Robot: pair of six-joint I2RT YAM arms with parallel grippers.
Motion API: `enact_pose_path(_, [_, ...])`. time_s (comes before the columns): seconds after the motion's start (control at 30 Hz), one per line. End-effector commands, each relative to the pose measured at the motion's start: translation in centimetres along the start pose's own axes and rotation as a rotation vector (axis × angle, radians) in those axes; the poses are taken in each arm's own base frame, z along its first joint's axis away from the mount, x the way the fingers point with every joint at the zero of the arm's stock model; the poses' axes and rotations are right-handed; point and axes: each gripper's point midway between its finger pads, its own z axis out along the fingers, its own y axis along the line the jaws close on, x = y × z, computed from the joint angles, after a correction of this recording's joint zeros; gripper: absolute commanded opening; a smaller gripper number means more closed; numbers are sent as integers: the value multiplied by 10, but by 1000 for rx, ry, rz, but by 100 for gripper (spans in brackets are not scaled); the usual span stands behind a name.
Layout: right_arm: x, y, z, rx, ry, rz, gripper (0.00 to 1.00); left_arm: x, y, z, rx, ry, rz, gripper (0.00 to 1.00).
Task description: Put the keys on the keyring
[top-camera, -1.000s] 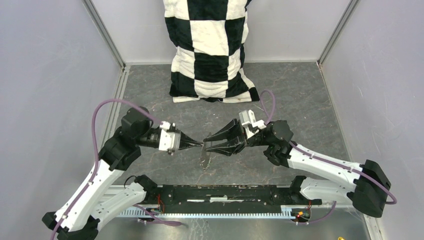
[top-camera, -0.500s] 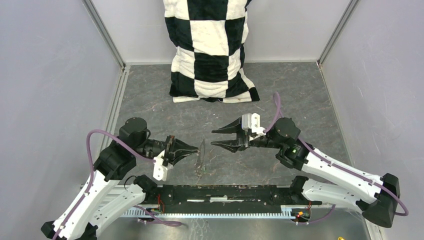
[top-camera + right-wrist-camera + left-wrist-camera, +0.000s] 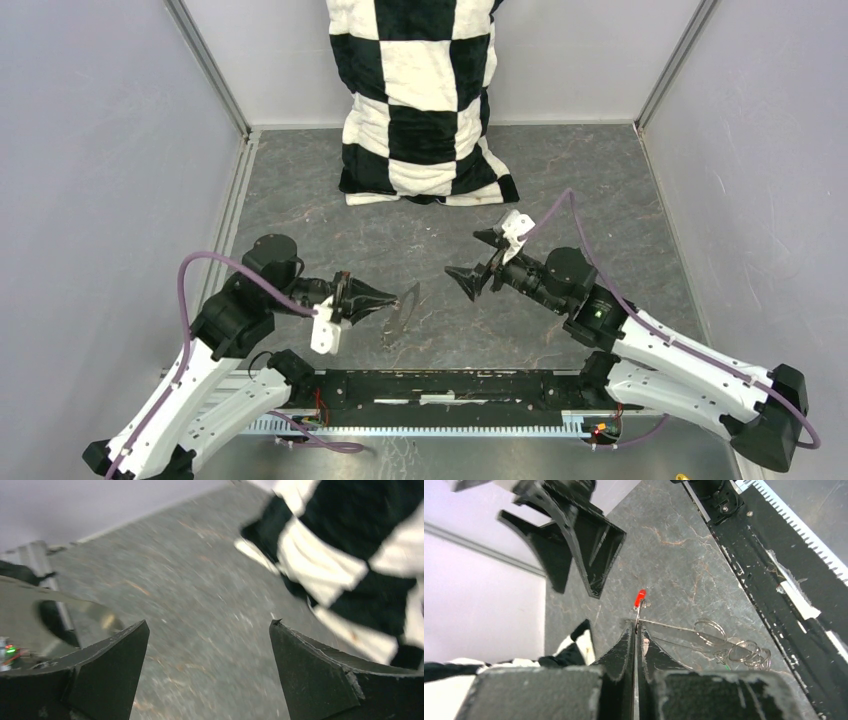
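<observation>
- Left tool (image 3: 636, 626) clenched on the wire of the keyring (image 3: 399, 316); the loop hangs from its tips, near the arm bases.
- Red key (image 3: 640, 598) sits on the wire just past the pinch.
- Small links (image 3: 744, 652) are bunched at the loop's far end.
- Right tool (image 3: 210, 645) released, jaws wide and empty, apart from the keyring.

Nothing to read here: no lettering, label, brand, number or sign shows legibly on any surface in the three views.
</observation>
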Motion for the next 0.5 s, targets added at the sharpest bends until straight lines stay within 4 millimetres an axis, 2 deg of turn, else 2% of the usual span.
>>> enact_pose_path(0.0, [62,-57,-24,349,162,138,98,-2,21,2,-87,3,-250,2])
enact_pose_path(0.13, [125,-88,-52,550,335,193,97,1,19,7,-100,-6,-405,2])
enact_pose_path(0.2, [153,-98,-61,615,424,194,89,4,16,8,-101,-5,-442,2])
enact_pose_path(0.27, [171,-103,-63,644,478,181,83,8,13,8,-104,5,-460,2])
enact_pose_path(0.33, [183,-108,-61,653,510,161,81,11,13,8,-117,12,-482,2])
enact_pose_path(0.47, [197,-125,-55,675,522,133,76,15,12,10,-120,23,-533,2])
